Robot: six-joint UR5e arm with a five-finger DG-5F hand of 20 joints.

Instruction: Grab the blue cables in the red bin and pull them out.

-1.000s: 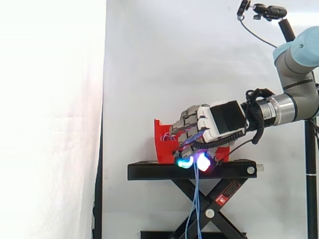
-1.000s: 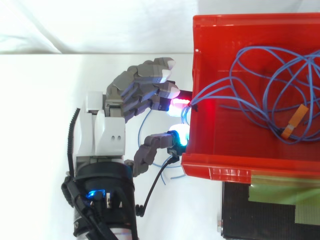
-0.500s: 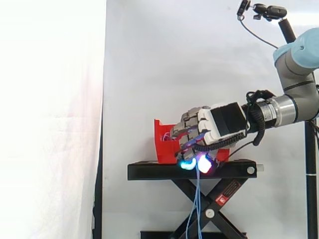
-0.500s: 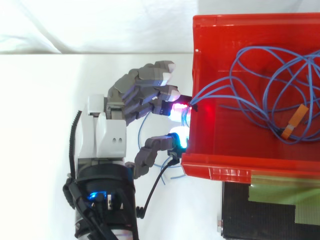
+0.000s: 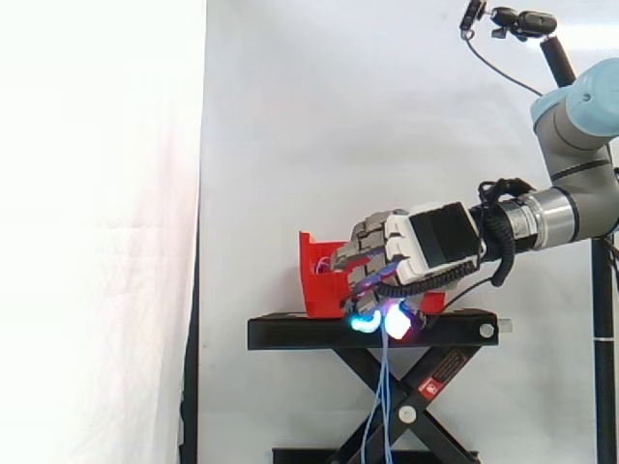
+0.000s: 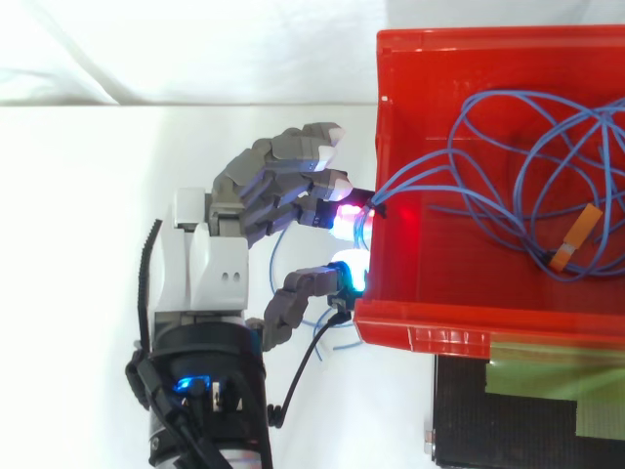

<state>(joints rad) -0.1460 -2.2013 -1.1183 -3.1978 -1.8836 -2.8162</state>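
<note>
Pull step judged not yet begun: blue cables between open fingers and thumb at left rim of red bin, centre frame; coils lying inside, frame right. Next: fingers and thumb to close on the cables, before any pull

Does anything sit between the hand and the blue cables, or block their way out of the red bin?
Nothing visible does. The hand holds its fingers and thumb open on either side of the blue cables right where they cross the red bin's low front wall. Some strands already hang outside it.
</note>
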